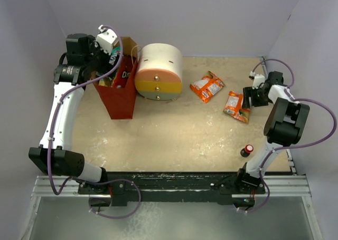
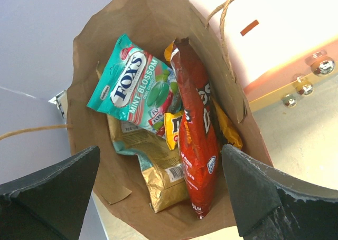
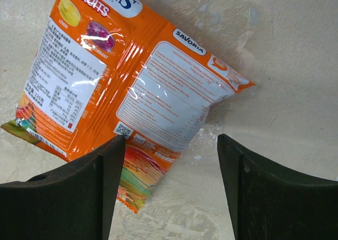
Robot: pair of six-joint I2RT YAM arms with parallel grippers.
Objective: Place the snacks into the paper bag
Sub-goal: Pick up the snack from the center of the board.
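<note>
In the upper left of the top view, the brown kraft paper bag with a red lower half [image 1: 120,95] stands upright on the pale speckled counter [image 1: 179,134]. It is just beside the round cream, orange and yellow drawer unit [image 1: 158,67]. The left gripper [image 1: 112,56] hangs over the bag's open mouth with its fingers spread wide and nothing between them.

The left wrist view looks at a slant into the bag. Inside lie a teal foil Fox's mint packet [image 2: 134,84], a long red Doritos bag [image 2: 195,140], a tan-gold crinkly bag [image 2: 156,171] and a small yellow packet [image 2: 171,126] wedged between them.

At the right of the top view, two orange foil packets lie flat on the counter: one [image 1: 207,86] nearer the drawer unit and one [image 1: 236,106] just beside the right gripper [image 1: 252,96]. In the right wrist view that gripper's fingers stand apart above the packet's lower corner, clamping nothing.

A small dark bottle with a red cap [image 1: 246,150] stands in the lower right.
</note>
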